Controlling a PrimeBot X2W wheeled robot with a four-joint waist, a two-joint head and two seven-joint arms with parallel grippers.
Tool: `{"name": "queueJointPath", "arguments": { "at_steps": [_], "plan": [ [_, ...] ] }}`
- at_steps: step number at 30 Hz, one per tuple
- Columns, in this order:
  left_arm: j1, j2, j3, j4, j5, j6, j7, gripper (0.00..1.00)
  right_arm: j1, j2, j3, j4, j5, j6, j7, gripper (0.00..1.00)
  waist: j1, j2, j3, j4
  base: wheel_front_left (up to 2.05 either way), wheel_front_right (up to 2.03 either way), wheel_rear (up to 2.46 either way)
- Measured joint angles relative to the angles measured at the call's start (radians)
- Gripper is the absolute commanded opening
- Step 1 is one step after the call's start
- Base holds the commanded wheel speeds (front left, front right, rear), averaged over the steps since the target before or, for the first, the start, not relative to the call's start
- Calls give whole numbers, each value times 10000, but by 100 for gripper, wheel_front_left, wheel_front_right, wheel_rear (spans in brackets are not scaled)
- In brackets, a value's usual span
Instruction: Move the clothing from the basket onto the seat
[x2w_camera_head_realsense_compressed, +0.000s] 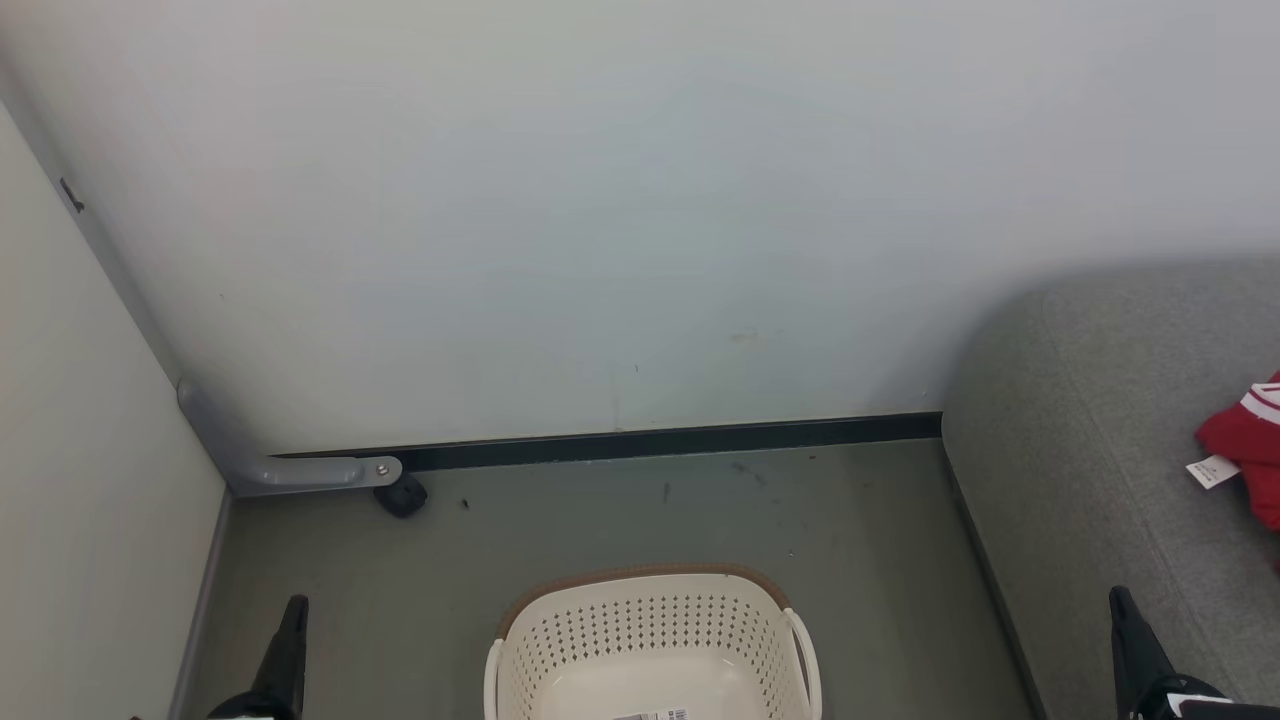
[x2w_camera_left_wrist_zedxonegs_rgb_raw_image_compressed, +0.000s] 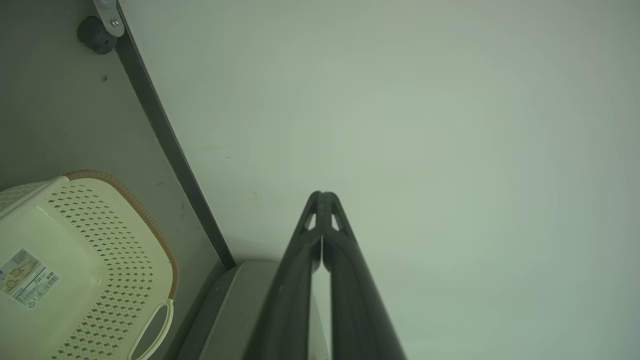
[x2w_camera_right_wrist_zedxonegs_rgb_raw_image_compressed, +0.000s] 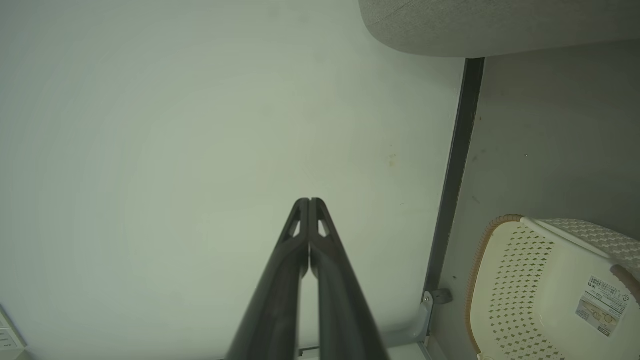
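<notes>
The clothing (x2w_camera_head_realsense_compressed: 1248, 440) lies on the seat (x2w_camera_head_realsense_compressed: 1090, 420) at three o'clock in the head view, well apart from the basket (x2w_camera_head_realsense_compressed: 650, 620) at six o'clock on the floor (x2w_camera_head_realsense_compressed: 880, 530). The left gripper (x2w_camera_left_wrist_zedxonegs_rgb_raw_image_compressed: 322, 195) and right gripper (x2w_camera_right_wrist_zedxonegs_rgb_raw_image_compressed: 309, 201) are both clenched, fingers pressed together.

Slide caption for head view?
Empty cream laundry basket between the shut left gripper and right gripper; red clothing lies on the grey seat.
</notes>
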Motion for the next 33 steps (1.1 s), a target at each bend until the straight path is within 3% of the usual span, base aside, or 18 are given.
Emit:
{"name": "queueJointPath", "arguments": {
  "at_steps": [33],
  "plan": [
    [0,0,0,-4,0,0,0,0,0,0,0,0,0,0,0,0,0,0,0,0,0,0,0]
  ]
}}
